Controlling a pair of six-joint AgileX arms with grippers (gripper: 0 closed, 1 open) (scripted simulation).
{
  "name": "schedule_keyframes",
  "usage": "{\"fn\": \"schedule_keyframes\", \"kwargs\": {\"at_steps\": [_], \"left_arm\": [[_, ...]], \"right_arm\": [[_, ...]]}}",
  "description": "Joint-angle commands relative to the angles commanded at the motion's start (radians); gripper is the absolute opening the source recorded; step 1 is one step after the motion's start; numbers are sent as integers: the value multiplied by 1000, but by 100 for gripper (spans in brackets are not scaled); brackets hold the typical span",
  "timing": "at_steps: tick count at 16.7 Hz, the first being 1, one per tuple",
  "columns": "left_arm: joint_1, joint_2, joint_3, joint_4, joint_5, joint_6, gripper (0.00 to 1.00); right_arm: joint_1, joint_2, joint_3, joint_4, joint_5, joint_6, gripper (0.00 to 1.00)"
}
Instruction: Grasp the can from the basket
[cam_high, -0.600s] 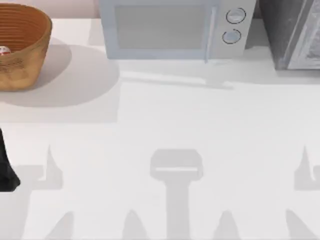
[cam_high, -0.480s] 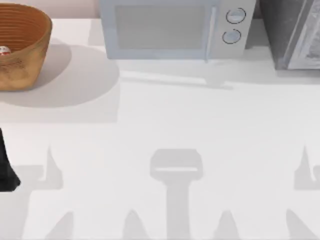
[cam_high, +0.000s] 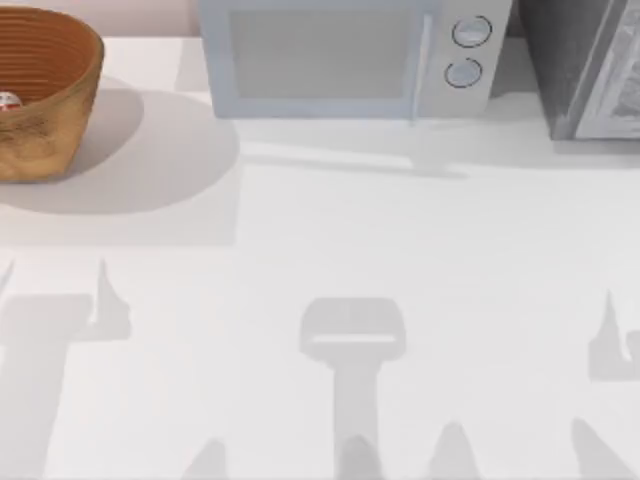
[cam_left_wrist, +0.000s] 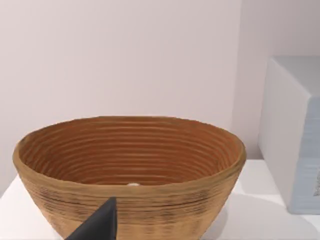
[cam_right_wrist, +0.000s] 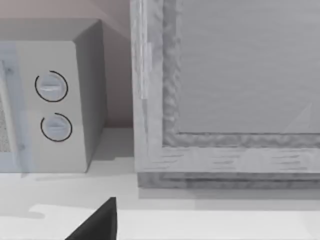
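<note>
The basket (cam_high: 45, 95), a round orange-brown wicker bowl, stands at the table's far left back corner. A small bit of the red-and-white can (cam_high: 8, 101) shows inside it at the picture's left edge. In the left wrist view the basket (cam_left_wrist: 130, 160) faces me straight on, and only a pale sliver of the can (cam_left_wrist: 133, 184) peeks above its near rim. A dark part of my left gripper (cam_left_wrist: 97, 225) shows low in that view, short of the basket. A dark part of my right gripper (cam_right_wrist: 97, 222) shows low in the right wrist view.
A pale microwave (cam_high: 350, 55) stands at the back middle, right of the basket, with a grey cabinet (cam_high: 590, 65) at the back right. The right wrist view faces the microwave's knobs (cam_right_wrist: 52, 105) and the cabinet (cam_right_wrist: 225, 90). Arm shadows lie on the white tabletop (cam_high: 320, 240).
The dark piece of my left arm at the top view's left edge has gone out of that view. Its shadow has shifted up toward the basket. The right side is unchanged.
</note>
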Motion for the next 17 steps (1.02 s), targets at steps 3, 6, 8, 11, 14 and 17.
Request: {"fn": "schedule_keyframes", "kwargs": {"at_steps": [3, 6, 8, 11, 14, 17], "left_arm": [[6, 206, 222, -81, 12, -1, 100], [10, 468, 467, -188, 30, -5, 100], [13, 670, 634, -274, 44, -8, 100], [19, 990, 880, -417, 66, -14, 100], [30, 1314, 1108, -575, 87, -16, 100], [45, 1614, 1315, -739, 103, -8, 100]], "right_arm": [[0, 0, 0, 0, 0, 0, 100], [0, 0, 0, 0, 0, 0, 100], [0, 0, 0, 0, 0, 0, 100], [0, 0, 0, 0, 0, 0, 100], [0, 0, 0, 0, 0, 0, 100], [0, 0, 0, 0, 0, 0, 100]]}}
